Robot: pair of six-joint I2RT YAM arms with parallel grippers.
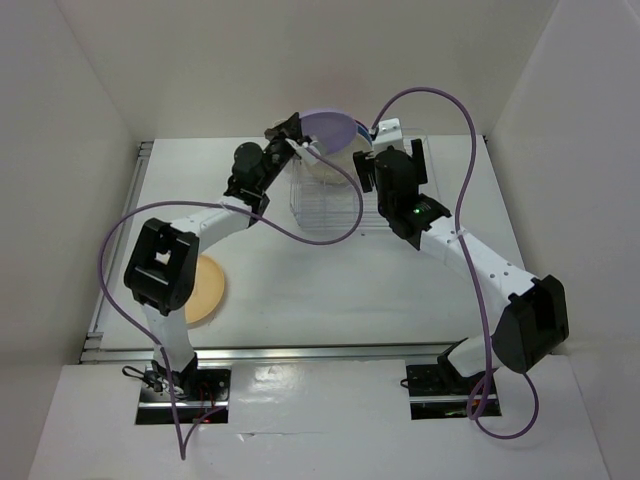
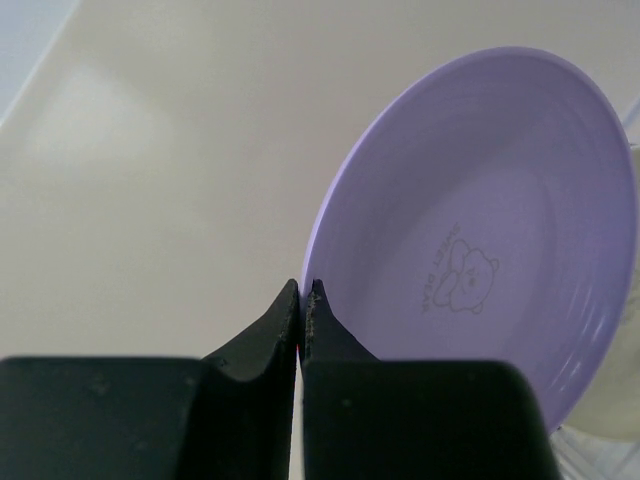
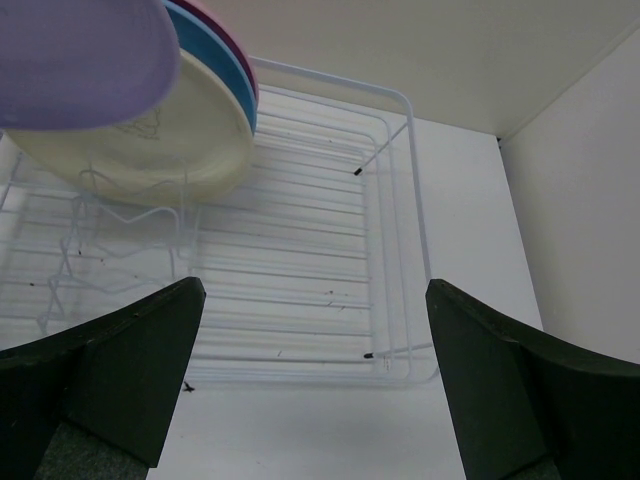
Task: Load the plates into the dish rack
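Observation:
My left gripper [image 1: 297,139] is shut on the rim of the purple plate [image 1: 332,130], holding it on edge above the back left of the dish rack [image 1: 322,210]. In the left wrist view the closed fingertips [image 2: 302,295] pinch that plate [image 2: 480,240] at its lower left rim. The right wrist view shows the purple plate [image 3: 80,60] in front of the cream-white [image 3: 160,140], blue [image 3: 215,60] and pink [image 3: 238,45] plates standing in the rack [image 3: 330,250]. My right gripper [image 3: 312,300] is open and empty over the rack's right part [image 1: 390,165]. The orange-yellow plate [image 1: 208,290] lies on the table at the left.
The left arm's elbow [image 1: 160,262] overlaps the orange-yellow plate. White walls enclose the table on three sides. Purple cables [image 1: 455,170] loop over both arms. The rack's right section [image 3: 330,190] holds no plates.

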